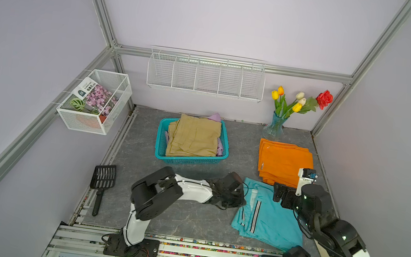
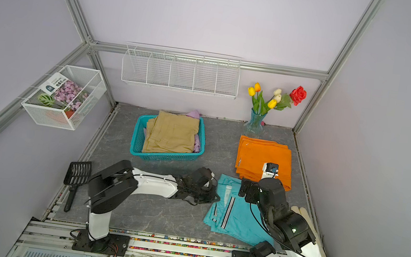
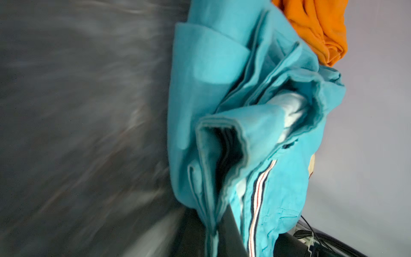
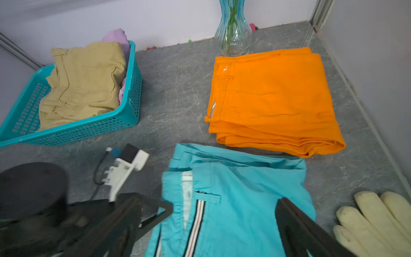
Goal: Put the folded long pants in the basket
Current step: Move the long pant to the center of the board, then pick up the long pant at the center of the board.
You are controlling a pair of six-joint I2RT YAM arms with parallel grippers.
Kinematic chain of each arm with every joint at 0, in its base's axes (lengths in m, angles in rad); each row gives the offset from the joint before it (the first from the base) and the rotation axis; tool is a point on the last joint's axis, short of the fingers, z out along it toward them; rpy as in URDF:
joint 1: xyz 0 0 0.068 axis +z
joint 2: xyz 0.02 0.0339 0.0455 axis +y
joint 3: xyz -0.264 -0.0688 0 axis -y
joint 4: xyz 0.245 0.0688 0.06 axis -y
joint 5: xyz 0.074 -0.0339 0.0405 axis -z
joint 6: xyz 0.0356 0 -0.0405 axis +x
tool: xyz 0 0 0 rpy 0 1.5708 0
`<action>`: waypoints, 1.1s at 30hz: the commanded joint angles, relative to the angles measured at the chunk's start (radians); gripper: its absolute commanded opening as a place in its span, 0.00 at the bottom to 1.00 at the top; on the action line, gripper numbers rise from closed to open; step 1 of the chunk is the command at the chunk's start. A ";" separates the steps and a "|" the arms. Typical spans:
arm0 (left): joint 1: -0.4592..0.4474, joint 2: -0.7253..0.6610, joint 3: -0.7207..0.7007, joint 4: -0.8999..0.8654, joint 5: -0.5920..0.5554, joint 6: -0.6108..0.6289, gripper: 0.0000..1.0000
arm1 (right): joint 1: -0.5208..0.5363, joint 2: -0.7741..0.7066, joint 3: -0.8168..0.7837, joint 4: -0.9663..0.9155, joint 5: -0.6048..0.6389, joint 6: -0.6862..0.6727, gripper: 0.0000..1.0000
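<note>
**seamripper:** The left gripper [image 1: 241,199] is pinched shut on the edge of the teal pants [image 1: 271,219] that faces the left arm. The pair lies on the tabletop [image 1: 186,214], just beside the orange pants [image 1: 285,160]. The right gripper [image 4: 224,204] hangs over the same pair with its jaws wide apart, holding nothing. What worries you here?

**yam_fan:** Mostly that it's a one-edge grab. The left wrist view is pretty smeary, so I honestly can't tell how many layers it caught. If it's only the top one or two, I'd bet the fold opens on the lift and a leg ends up dangling.

**seamripper:** And the basket [image 1: 160,130] is already stuffed. The khaki pants [image 1: 194,137] are on top and the lilac pants [image 1: 215,116] poke out at the back.

**yam_fan:** Yeah, the khaki pair about fills it. A floppy bundle could drape over the rim or shove the khaki pair askew. A trailing leg might also snag the orange stack on the way, or sweep the cream glove [image 4: 373,218] lying near the teal pair. I'd want the right gripper supporting the far side before anything goes up.
</note>
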 commanded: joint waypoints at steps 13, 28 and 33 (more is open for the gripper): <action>0.231 -0.900 -0.483 -0.400 -0.289 0.084 0.00 | -0.009 0.151 -0.215 0.347 -0.380 0.165 0.99; 0.442 -0.835 -0.572 -0.364 -0.118 0.188 0.00 | 0.020 0.577 -0.344 0.799 -0.604 0.156 0.94; 0.449 -0.818 -0.578 -0.348 -0.115 0.182 0.00 | 0.044 0.812 -0.236 0.842 -0.619 0.128 0.90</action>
